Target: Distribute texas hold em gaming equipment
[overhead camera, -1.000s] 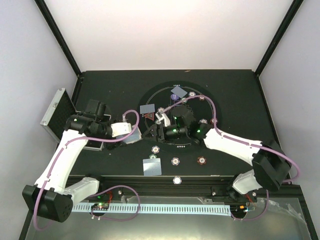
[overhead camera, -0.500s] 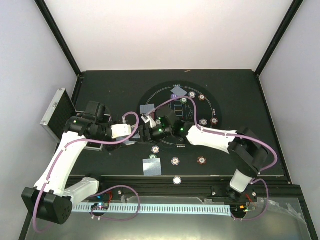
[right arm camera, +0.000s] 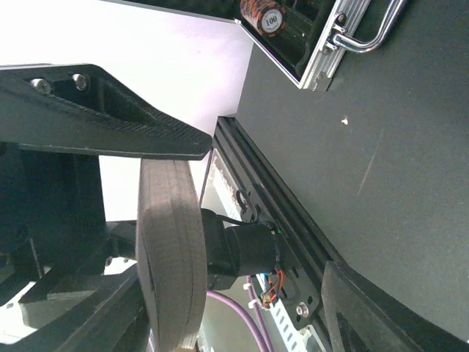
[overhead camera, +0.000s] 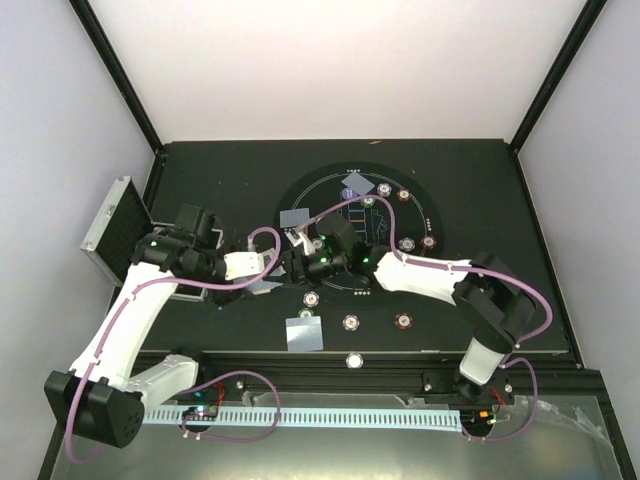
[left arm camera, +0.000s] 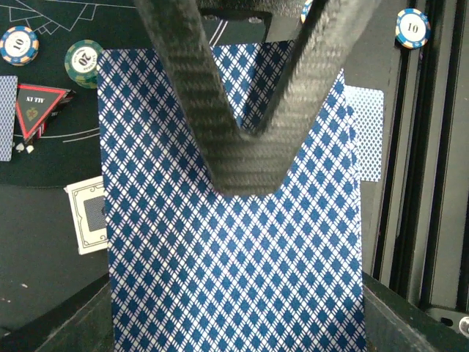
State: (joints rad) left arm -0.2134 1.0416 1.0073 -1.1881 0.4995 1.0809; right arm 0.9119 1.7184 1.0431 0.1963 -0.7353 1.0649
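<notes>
My left gripper (left arm camera: 234,323) is shut on a stack of blue diamond-backed playing cards (left arm camera: 234,249) that fills the left wrist view. In the top view it holds them left of the printed ring (overhead camera: 265,286). My right gripper (overhead camera: 291,262) has reached over to them. One V-shaped black finger of it comes down over the top card. Seen edge-on in the right wrist view, the stack (right arm camera: 172,257) stands against the right gripper's (right arm camera: 242,293) left finger, and the jaws are well apart. Chips (overhead camera: 351,322), dealt cards (overhead camera: 304,332) and a red triangle marker (left arm camera: 40,110) lie on the ring.
The silver case (overhead camera: 110,225) stands open at the table's left edge, a brown chip (right arm camera: 265,16) in it. More chips (overhead camera: 404,195) and cards (overhead camera: 355,184) lie at the ring's far side. A blue-and-white chip lies by the front rail (overhead camera: 400,375).
The right arm has moved slightly left beside the left gripper's cards, and its jaws have narrowed. The left arm has hardly moved.
</notes>
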